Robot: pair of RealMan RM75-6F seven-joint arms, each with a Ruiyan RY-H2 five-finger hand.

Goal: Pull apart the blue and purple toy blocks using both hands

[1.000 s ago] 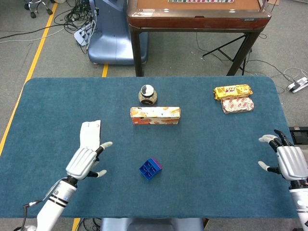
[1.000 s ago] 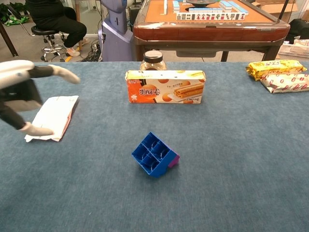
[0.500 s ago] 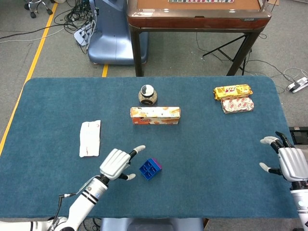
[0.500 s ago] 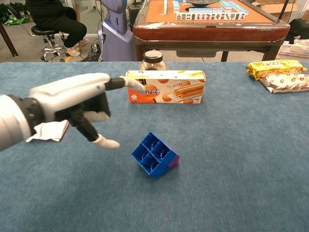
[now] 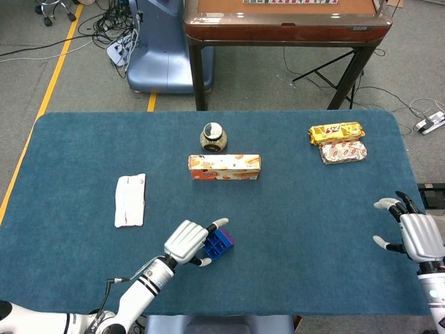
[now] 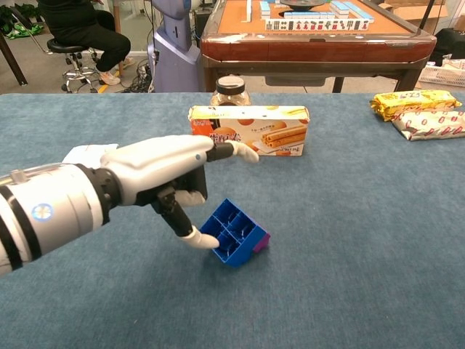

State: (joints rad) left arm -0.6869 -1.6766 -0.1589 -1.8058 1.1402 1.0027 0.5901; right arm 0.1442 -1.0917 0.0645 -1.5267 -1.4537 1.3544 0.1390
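Grey concrete floor [image 5: 62, 83] w/ yellow tape line [image 5: 43, 104]. Brown-rimmed mahjong table [image 6: 305, 36] behind the blue-cloth worktable [image 5: 313, 229]. Cable tangle [image 5: 104, 28] far left, blue-grey machine base [image 5: 156, 56], office chair [image 6: 73, 54] w/ someone seated.

The left robot hand [image 5: 189, 242] is at the joined blue and purple plastic toy blocks [image 6: 234, 233], its thumb tip close to their near side. Beyond this robot hand stands the long orange biscuit box [image 5: 224, 167], and behind it the round glass jar [image 5: 213, 137]. Between the blocks and the right robot hand [image 5: 417, 235] the blue felt worktop [image 5: 313, 229] is open. The white flat packet [image 5: 130, 200] lies to the left, well apart.
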